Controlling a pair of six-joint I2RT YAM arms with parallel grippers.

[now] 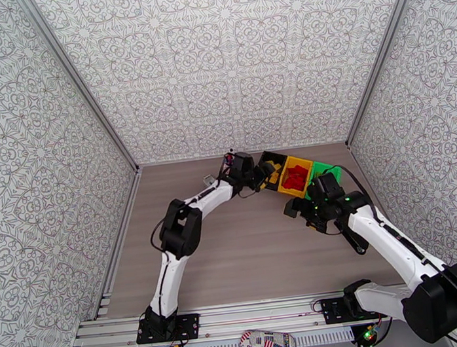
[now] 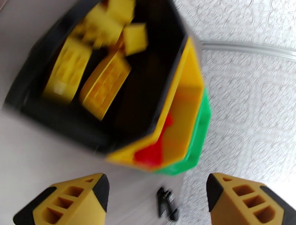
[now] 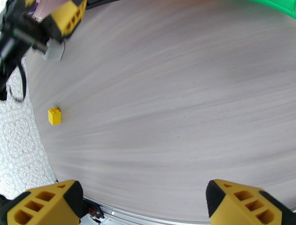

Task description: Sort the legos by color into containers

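Left tool (image 2: 157, 189) and right tool (image 3: 144, 194) gape empty.

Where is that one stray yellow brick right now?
In the right wrist view, the yellow brick stands alone on the wooden table, at the picture's left, close to the patterned wall.

You're looking at yellow legos (image 2: 107, 85) in the black bin (image 2: 63, 122), red legos (image 2: 153, 151) in the yellow bin (image 2: 185, 107), beside a green bin (image 2: 199, 126). One yellow brick (image 3: 54, 116) lies on the pale greyish wood-grain tabletop (image 3: 166, 92). Walls (image 1: 228, 59) carry grey floral tracery on white.
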